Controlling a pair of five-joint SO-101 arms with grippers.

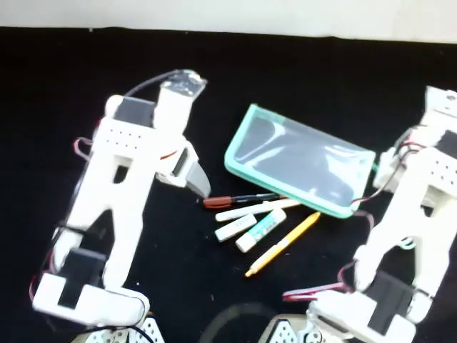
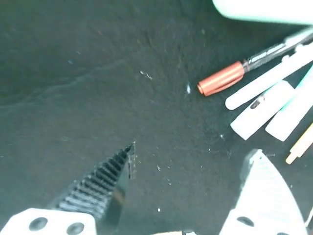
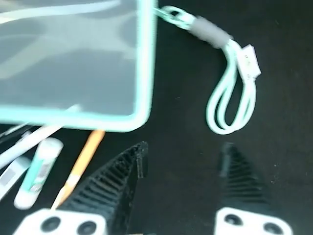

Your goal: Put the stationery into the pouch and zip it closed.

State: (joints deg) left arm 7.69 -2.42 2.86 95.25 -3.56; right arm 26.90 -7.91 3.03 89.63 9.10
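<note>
A clear pouch [image 1: 300, 161] with a teal rim lies flat in the middle of the black table. In front of it lie a red-capped pen [image 1: 239, 200], a white pen [image 1: 257, 209], a small white stick [image 1: 234, 228], a teal-and-white tube [image 1: 260, 230] and a yellow pencil [image 1: 282, 244]. My left gripper [image 2: 190, 152] is open over bare cloth, just left of the red-capped pen [image 2: 221, 79]. My right gripper [image 3: 185, 149] is open by the pouch's corner [image 3: 142, 110], close to its looped zipper cord [image 3: 230, 93], holding nothing.
The left arm [image 1: 128, 193] stands left of the stationery and the right arm [image 1: 418, 207] right of the pouch. Black cloth covers the table; a pale wall strip [image 1: 285, 18] runs along the far edge.
</note>
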